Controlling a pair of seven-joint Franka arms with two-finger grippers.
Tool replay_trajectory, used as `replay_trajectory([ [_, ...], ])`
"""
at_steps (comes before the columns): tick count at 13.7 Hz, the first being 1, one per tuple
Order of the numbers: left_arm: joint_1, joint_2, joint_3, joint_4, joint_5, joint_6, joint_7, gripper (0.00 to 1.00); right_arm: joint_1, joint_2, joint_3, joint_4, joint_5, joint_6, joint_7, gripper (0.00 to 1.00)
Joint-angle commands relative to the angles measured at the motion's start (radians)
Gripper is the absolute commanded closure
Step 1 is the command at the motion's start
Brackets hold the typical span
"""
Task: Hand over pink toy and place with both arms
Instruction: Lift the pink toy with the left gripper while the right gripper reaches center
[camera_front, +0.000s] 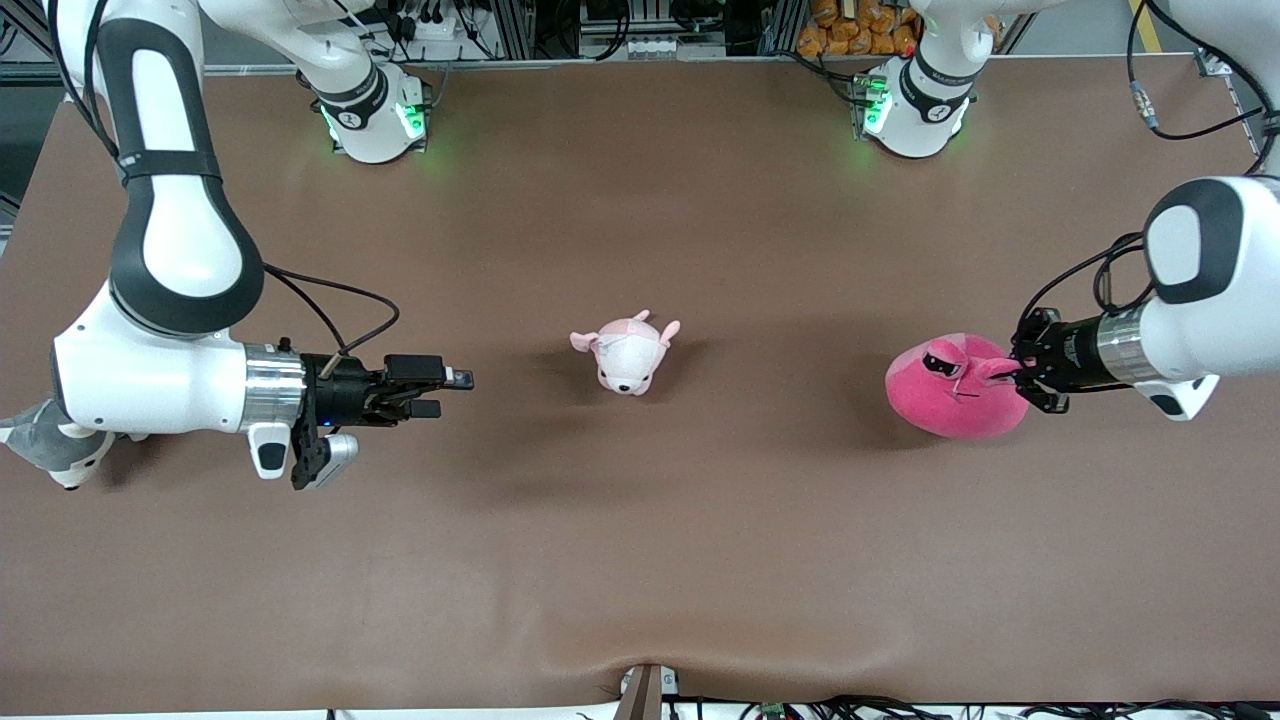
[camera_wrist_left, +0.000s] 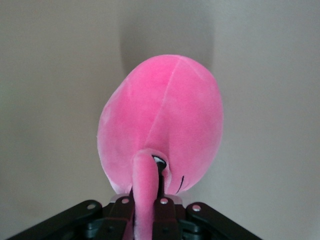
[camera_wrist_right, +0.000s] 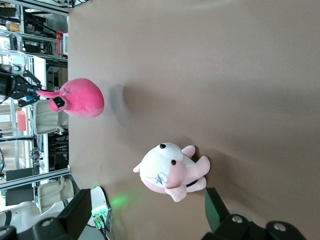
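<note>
The pink toy (camera_front: 950, 395), a round hot-pink plush with drooping black eyelids, is at the left arm's end of the table. My left gripper (camera_front: 1020, 372) reaches down at that end and is shut on one of its stalk eyes. In the left wrist view the stalk runs between the closed fingers of the left gripper (camera_wrist_left: 147, 202), with the pink toy (camera_wrist_left: 165, 120) bulging past them. I cannot tell whether the toy rests on the table or hangs just above it. My right gripper (camera_front: 455, 392) hovers open and holds nothing, over the table toward the right arm's end, pointing at the middle.
A small pale pink-and-white puppy plush (camera_front: 628, 352) lies at the table's middle, between the two grippers, and shows in front of the right gripper (camera_wrist_right: 147, 215). A grey-and-white husky plush (camera_front: 45, 450) lies under the right arm's elbow at the table's edge.
</note>
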Motion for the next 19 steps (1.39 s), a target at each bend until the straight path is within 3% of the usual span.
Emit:
replay_trajectory([
  [1, 0.000, -0.001, -0.056, 0.108, -0.017, -0.077, -0.034, 1.00, 0.000, -0.010, 0.006, -0.018, 0.035, -0.001, -0.022, 0.00],
  [3, 0.000, -0.009, -0.093, 0.142, -0.017, -0.083, -0.052, 1.00, 0.019, -0.011, 0.008, -0.016, 0.035, 0.071, -0.071, 0.00],
  [8, 0.002, -0.016, -0.208, 0.222, -0.024, -0.111, -0.200, 1.00, 0.052, -0.013, 0.008, -0.010, 0.040, 0.083, -0.056, 0.00],
  [15, -0.056, -0.016, -0.330, 0.283, -0.023, -0.109, -0.354, 1.00, 0.093, -0.019, 0.008, 0.002, 0.083, 0.086, 0.175, 0.00],
  [19, -0.137, -0.010, -0.373, 0.308, -0.024, -0.102, -0.473, 1.00, 0.164, -0.031, 0.006, 0.016, 0.081, 0.114, 0.489, 0.00],
])
